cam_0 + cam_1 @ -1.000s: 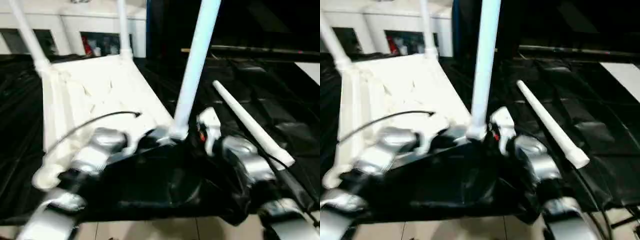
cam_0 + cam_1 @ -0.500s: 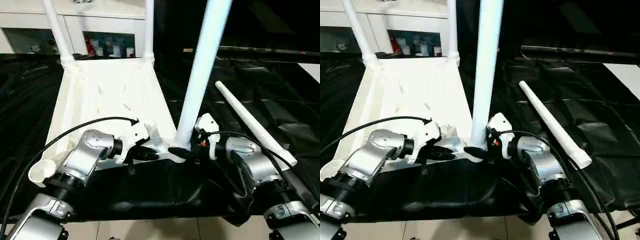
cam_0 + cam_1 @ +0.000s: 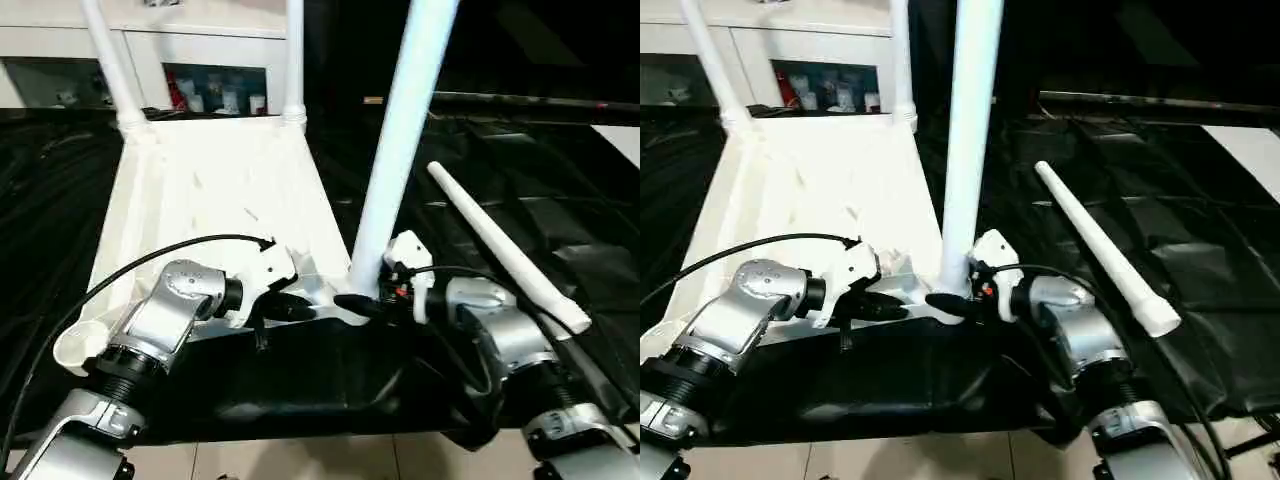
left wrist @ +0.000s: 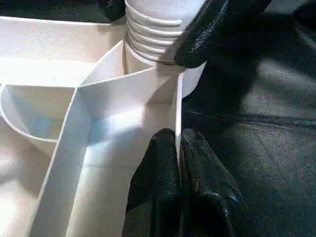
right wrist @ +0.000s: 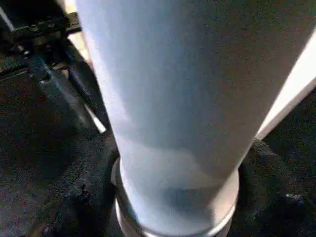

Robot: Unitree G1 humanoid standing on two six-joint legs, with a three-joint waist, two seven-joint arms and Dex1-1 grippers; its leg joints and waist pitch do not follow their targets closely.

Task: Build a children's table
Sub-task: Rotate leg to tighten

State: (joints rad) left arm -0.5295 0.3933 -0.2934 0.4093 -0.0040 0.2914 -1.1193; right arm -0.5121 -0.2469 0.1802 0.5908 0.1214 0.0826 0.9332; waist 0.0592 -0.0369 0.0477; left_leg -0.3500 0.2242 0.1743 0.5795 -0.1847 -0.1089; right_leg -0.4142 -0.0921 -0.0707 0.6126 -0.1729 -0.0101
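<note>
Table top lies ribs-up at centre left, two legs upright in its far corners. Left gripper pinches the near rim. Right gripper clamps the base of a third leg (standing in the near right socket). A loose leg lies right.

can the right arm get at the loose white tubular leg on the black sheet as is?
Probably not yet: the right gripper is clamped on the upright white leg at the corner socket. The loose white tubular leg lies unobstructed beside that arm, so once released, likely yes.
</note>
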